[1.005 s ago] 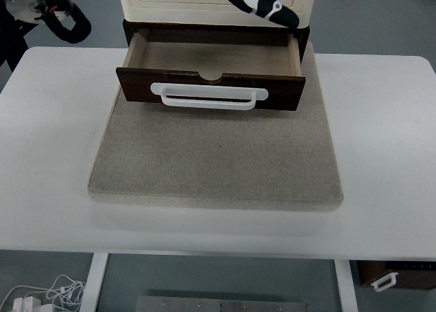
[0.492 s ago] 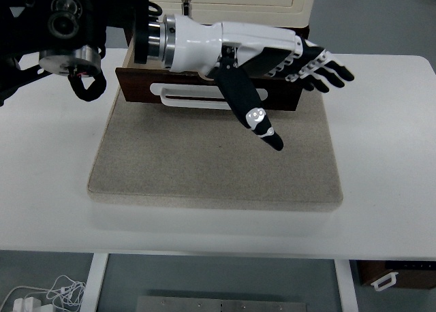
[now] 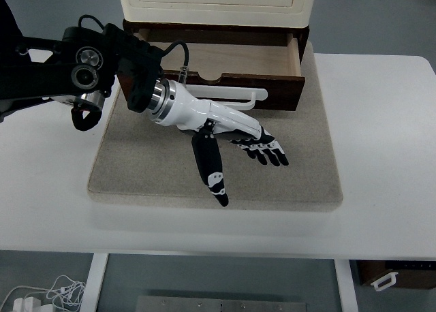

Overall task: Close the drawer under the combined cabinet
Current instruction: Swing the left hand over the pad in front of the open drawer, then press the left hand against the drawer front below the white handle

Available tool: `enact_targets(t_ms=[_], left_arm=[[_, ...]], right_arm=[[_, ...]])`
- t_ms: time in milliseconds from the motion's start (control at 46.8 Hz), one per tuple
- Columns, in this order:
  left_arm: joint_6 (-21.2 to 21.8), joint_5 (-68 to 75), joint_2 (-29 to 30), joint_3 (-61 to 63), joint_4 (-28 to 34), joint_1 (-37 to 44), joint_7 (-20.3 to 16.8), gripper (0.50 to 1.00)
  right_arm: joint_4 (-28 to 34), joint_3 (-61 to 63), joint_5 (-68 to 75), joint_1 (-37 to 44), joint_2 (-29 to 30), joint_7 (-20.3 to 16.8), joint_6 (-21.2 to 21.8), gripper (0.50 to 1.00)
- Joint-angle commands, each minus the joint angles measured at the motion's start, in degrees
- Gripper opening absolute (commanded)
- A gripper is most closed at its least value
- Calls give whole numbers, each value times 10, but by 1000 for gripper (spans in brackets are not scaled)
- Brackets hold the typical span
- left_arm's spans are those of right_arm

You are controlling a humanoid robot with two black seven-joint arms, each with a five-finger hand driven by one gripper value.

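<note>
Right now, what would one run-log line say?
left hand: open, above grey mat | dark wooden drawer: open | white handle: untouched | right: unseen

Left hand (image 3: pixel 235 145), fingers spread flat

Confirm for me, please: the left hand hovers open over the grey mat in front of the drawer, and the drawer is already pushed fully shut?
Not quite. The top view shows the drawer pulled out, its inside visible. The rest holds: the left hand is open over the grey mat.
</note>
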Motion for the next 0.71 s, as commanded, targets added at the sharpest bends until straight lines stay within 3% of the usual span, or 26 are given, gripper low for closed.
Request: enact_targets(t_ms=[0,278,684], left_arm=[[-10,0,-6,0,1,1,39,996],[-27,0,-26,0,27,4,156,999],[-36,17,-55,2,88,6,177,999]], right_arm=[[0,0,0,0,0,-1,0,952],[0,0,0,0,0,0,0,952],[0,0,0,0,0,0,0,952]])
